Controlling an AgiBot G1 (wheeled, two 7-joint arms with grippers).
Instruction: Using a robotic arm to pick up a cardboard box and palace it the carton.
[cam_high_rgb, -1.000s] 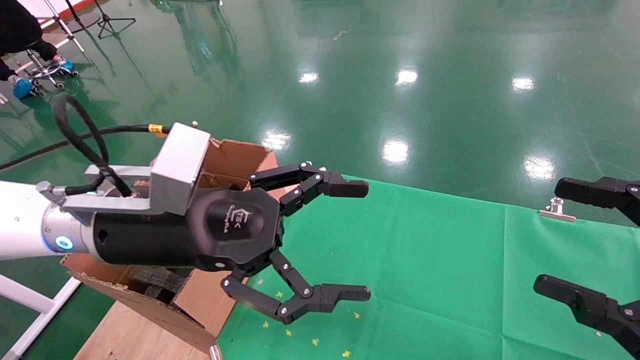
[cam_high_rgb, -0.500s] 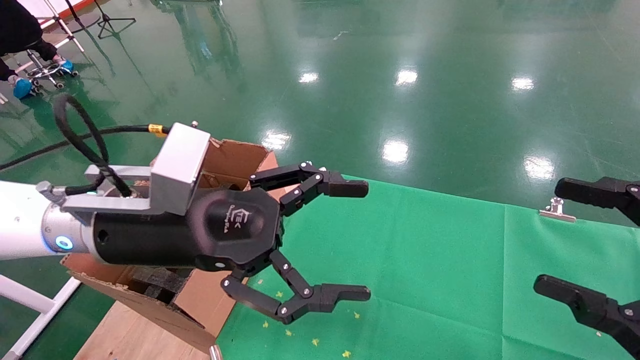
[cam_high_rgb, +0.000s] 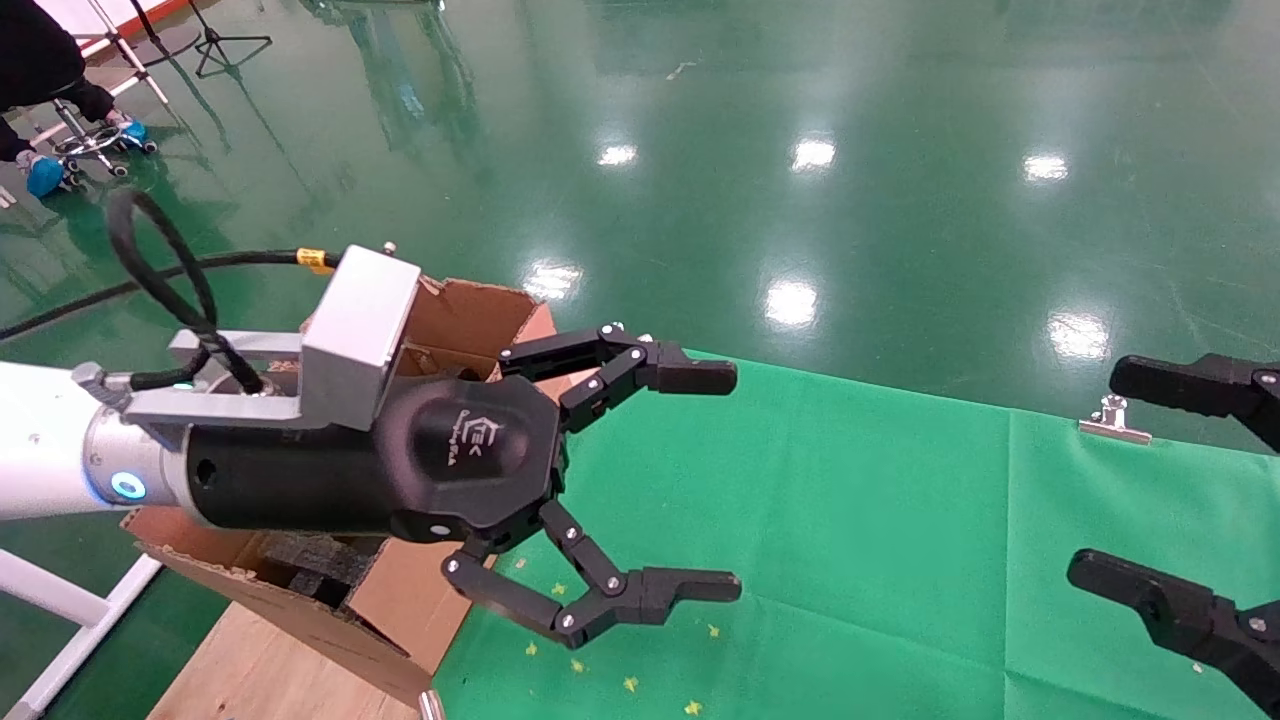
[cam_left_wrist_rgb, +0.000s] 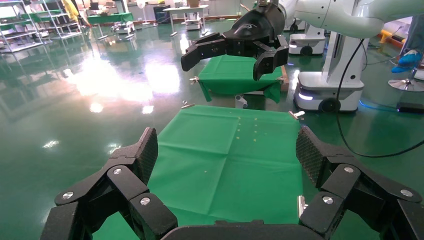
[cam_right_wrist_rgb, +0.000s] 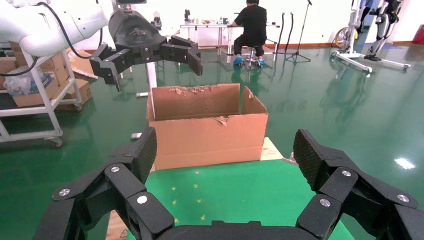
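Observation:
My left gripper (cam_high_rgb: 735, 480), on the white arm with silver wrist and blue light ring, hangs open and empty above the left part of the green cloth (cam_high_rgb: 850, 540), beside the carton. The carton (cam_high_rgb: 470, 320) stands at the table's left end with ragged upright flaps and black foam (cam_high_rgb: 310, 562) inside; it shows whole in the right wrist view (cam_right_wrist_rgb: 205, 125). My right gripper (cam_high_rgb: 1090, 475) is open and empty at the right edge of the head view. In the right wrist view the left gripper (cam_right_wrist_rgb: 152, 62) hangs above the carton. The small cardboard box is not in view.
A silver clip (cam_high_rgb: 1112, 422) holds the cloth's far right edge. Bare wooden tabletop (cam_high_rgb: 260, 670) shows beside the carton. Shiny green floor (cam_high_rgb: 800, 150) lies beyond the table. A seated person (cam_right_wrist_rgb: 254, 27) and stands are far behind the carton.

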